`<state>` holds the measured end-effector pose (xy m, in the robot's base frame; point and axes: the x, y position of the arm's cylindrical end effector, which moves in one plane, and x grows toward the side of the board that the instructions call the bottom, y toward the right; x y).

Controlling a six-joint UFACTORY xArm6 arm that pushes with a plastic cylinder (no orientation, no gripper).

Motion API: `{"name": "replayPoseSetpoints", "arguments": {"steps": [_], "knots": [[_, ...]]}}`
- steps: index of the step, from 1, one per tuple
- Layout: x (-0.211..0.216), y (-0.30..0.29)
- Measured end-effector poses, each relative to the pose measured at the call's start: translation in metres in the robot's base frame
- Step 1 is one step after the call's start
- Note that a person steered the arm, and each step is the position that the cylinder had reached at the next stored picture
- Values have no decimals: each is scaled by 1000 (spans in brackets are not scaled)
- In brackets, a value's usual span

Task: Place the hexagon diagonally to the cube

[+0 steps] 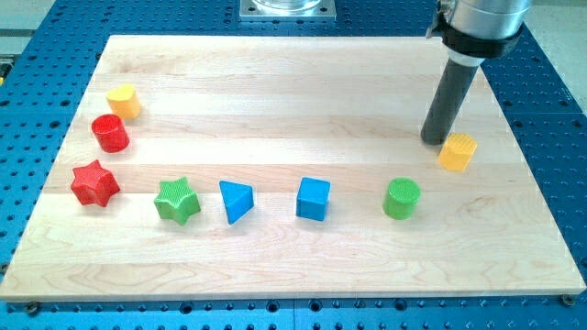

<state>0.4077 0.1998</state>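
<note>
**Tip beside the hexagon**

Here my tip [433, 140], a bare rod gripping nothing, stands just left of the ribbed yellow hexagon [458, 152] near the wooden board's [275, 82] right edge. The blue cube [313, 198] sits well apart, a green cylinder [402, 198] between. The rod's mount is cut off above.

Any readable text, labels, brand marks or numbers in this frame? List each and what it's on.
None readable.
Wooden board: bare wood grain, no print.
Blocks, e.g. blue cube and yellow hexagon: ribbed faces only, no markings.
My tip, just to the view's left of the yellow hexagon, and its dark rod: no label visible.
Blue perforated table: holes only.
</note>
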Motion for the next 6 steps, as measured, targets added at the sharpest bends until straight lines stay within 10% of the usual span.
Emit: {"name": "replayPoseSetpoints", "arguments": {"steps": [2,6], "knots": [[115,1],[190,-38]]}}
